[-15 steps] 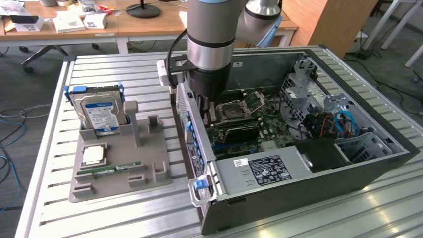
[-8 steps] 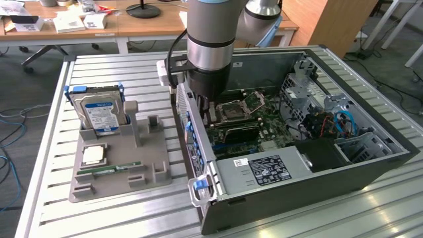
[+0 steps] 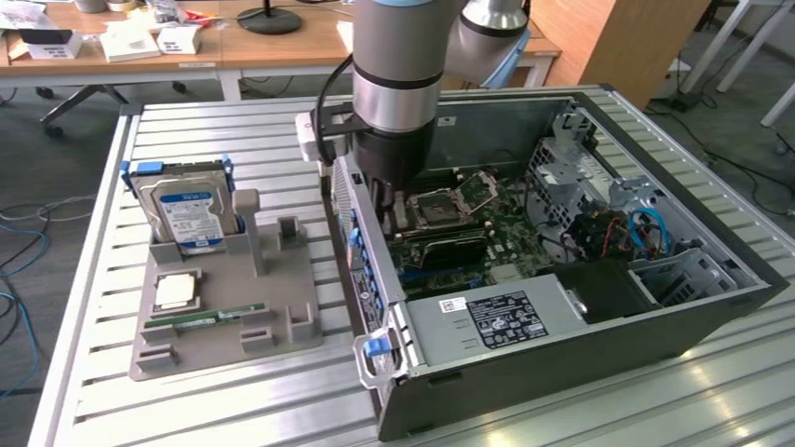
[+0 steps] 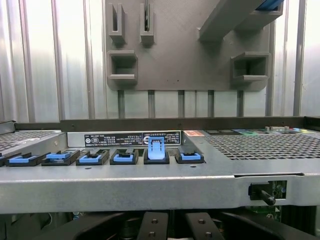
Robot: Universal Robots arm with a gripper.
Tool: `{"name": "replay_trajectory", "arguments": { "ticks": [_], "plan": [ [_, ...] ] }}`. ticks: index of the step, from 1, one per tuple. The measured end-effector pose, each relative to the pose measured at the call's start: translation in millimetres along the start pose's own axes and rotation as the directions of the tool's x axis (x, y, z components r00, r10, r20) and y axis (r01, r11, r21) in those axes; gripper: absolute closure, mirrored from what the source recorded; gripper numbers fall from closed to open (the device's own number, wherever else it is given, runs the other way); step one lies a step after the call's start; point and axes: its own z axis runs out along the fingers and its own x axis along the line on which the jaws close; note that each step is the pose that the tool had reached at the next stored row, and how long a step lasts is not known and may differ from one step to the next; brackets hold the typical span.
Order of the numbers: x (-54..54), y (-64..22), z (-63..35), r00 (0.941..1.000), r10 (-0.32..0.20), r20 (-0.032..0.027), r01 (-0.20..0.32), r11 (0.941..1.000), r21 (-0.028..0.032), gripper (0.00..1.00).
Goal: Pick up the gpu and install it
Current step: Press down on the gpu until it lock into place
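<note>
Computer cases (image 3: 584, 326): one is lying open on the counter (image 3: 223, 391).
Hard drives (image 3: 186, 212): one is standing in the grey holder tray (image 3: 211, 326).
Holder trays: one is sitting beside the case.
Processor chips (image 3: 175, 292): one is resting on the tray.
Memory sticks (image 3: 205, 319): one — green — is lying on the tray.
Blue slot clips (image 4: 157, 150): six are showing along the case's rear edge in the wrist view — one is standing raised.
Robot arms (image 3: 395, 84): one is reaching into the case.

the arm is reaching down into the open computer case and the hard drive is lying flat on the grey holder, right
Not quite. In the exterior view the hard drive stands upright on its edge in the grey holder, not flat. The arm does reach down into the open computer case.
</note>
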Motion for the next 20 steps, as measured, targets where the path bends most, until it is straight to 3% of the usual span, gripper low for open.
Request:
{"name": "replay_trajectory", "arguments": {
  "ticks": [11,20],
  "plan": [
    [-0.4,-10.0,0.3,1.0,0.0,0.0022,0.0,1.0,0.0,0.89],
    [-1.2,-29.1,0.9,1.0,0.0,0.0088,0.0,1.0,-0.0007,0.89]
  ]
}}
